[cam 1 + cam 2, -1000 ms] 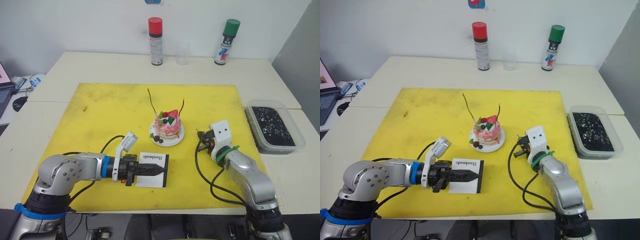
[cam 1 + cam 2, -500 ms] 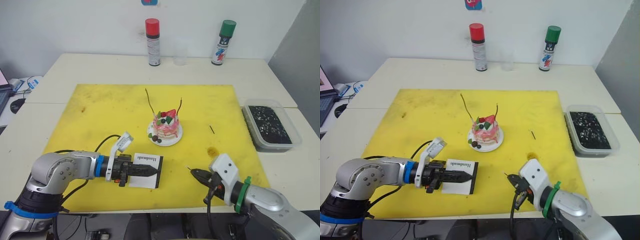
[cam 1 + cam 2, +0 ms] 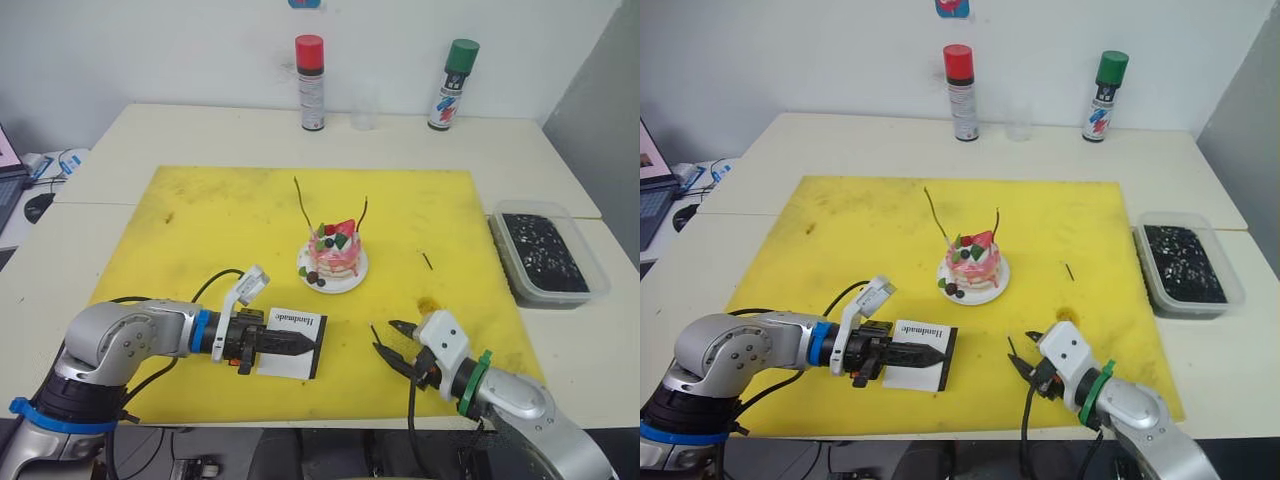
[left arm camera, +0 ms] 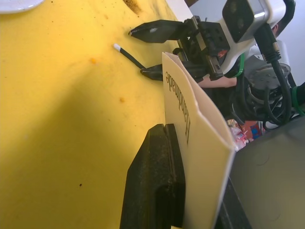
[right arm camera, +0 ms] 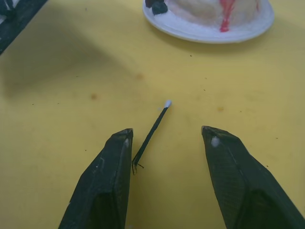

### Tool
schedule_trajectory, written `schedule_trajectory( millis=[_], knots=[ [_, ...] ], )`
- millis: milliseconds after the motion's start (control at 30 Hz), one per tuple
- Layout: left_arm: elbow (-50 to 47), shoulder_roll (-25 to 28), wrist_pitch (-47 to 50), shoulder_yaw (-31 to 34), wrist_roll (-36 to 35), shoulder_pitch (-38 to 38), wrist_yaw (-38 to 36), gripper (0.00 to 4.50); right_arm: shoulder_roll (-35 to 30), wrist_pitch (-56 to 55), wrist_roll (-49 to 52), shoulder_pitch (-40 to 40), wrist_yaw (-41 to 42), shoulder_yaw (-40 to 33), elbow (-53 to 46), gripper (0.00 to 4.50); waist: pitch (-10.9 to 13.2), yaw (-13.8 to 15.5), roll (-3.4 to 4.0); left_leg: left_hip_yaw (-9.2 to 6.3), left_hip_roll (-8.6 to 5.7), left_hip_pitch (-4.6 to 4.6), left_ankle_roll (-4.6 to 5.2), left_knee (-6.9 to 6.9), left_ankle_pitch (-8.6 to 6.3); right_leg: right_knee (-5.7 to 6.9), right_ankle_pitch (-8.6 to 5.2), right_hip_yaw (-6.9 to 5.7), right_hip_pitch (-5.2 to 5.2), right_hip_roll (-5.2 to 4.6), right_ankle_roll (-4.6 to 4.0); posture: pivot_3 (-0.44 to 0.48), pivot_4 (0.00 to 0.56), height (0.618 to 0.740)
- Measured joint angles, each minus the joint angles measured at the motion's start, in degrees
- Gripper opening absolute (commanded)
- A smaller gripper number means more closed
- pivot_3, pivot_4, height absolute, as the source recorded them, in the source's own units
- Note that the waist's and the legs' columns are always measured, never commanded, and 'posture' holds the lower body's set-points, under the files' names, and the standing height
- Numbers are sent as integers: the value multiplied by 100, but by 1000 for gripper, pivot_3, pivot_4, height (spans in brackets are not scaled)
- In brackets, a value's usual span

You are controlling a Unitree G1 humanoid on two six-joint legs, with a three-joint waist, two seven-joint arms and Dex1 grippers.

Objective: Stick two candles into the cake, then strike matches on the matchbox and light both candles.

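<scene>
The right gripper (image 5: 167, 143) stood partly open and empty, low over the yellow mat (image 3: 200, 220), with a match (image 5: 151, 133) lying flat between its fingers, its dark tail close to one finger and its white tip aimed ahead toward the cake (image 3: 334, 252). The left gripper (image 3: 300, 343) was closed on the matchbox (image 3: 292, 345), holding it broad face up across the mat from the open jaws. Beyond them, both candles (image 3: 303, 206) already stood in the cake, and no flame showed on either. A second match (image 3: 427, 261) lay farther out on the mat. Picking up a match, striking and lighting both candles appeared left to do.
</scene>
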Motion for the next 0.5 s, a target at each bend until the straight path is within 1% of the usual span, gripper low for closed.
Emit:
schedule_trajectory(
  millis=[67,233,500],
  knots=[
    [0,9,2,0,0,0,-1,0,177,-138,-1,53,-21,1,107,2433,0,0,0,4,-1,0,0,1,0,0,2,2,0,-1,3,0,150,740],
    [0,70,10,1,0,-1,-1,0,641,-90,50,68,-194,19,115,2433,0,1,0,7,-3,0,-1,5,1,0,1,5,1,-7,0,0,150,740],
    [-18,71,129,3,-24,-2,27,0,867,-134,-282,171,-542,263,329,2433,-1,2,-1,7,-3,0,-1,5,0,1,2,4,1,-7,2,0,150,740]
  ],
)
